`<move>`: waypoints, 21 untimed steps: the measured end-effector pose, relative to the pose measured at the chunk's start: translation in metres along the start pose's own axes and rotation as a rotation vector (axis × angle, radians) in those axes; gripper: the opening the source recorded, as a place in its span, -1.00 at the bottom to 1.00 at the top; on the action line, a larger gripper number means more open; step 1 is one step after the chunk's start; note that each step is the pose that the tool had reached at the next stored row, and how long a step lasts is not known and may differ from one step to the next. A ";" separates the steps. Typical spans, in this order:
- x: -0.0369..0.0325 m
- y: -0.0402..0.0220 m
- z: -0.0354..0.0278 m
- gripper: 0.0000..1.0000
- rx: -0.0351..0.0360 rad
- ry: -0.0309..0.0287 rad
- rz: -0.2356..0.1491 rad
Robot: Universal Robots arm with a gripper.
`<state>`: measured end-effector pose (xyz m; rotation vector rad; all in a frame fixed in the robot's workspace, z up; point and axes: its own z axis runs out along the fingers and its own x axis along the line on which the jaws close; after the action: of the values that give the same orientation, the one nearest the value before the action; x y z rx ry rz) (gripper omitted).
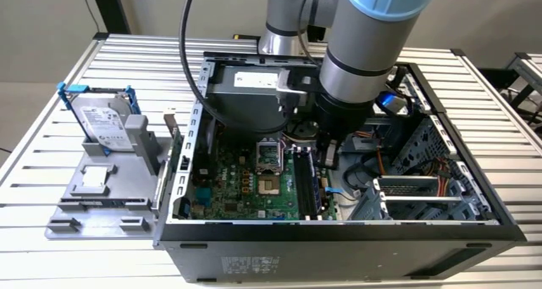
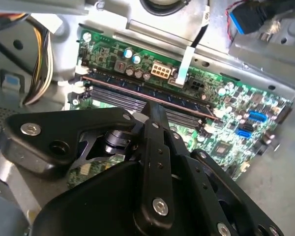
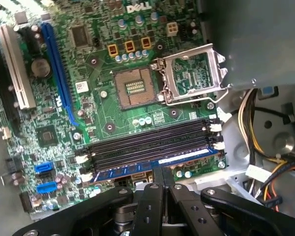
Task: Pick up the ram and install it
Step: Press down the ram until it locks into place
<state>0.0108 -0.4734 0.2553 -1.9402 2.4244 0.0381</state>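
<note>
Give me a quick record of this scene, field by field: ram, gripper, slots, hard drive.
ram: blue stick lying along the outermost slot, at the motherboard's edge
gripper: fingers together, tips at the ram's middle, inside the open case
other slots: black rails, no sticks in them
hard drive: upright in a blue frame, outside the case on the exterior view's left

The black metal gripper (image 2: pixel 155 115) has its fingers pressed together on the top edge of the long dark blue-black ram (image 2: pixel 152 94) stick — it stands on edge in a slot of the green motherboard (image 2: pixel 236 110). Empty black slot rails (image 2: pixel 115 98) lie just beside it — yellow and orange cables (image 2: pixel 39 64) hang near the silver case wall (image 2: pixel 265 54).
</note>
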 end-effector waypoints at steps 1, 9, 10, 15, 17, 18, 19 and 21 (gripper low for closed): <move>0.0000 -0.0001 0.0000 -1.00 -0.0006 -0.0001 -0.015; -0.0003 -0.0013 0.0001 -1.00 -0.0052 -0.0004 -0.121; -0.0003 -0.0016 0.0003 -1.00 -0.0056 -0.0004 -0.130; -0.0004 -0.0021 0.0011 -1.00 -0.0068 0.0000 -0.158; -0.0004 -0.0021 0.0012 -1.00 -0.0068 0.0000 -0.158; -0.0004 -0.0022 0.0012 -1.00 -0.0067 0.0000 -0.158; -0.0004 -0.0022 0.0012 -1.00 -0.0068 0.0000 -0.158; -0.0005 -0.0021 0.0023 -1.00 -0.0067 -0.0005 -0.158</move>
<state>0.0130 -0.4734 0.2531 -2.1266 2.2652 0.0422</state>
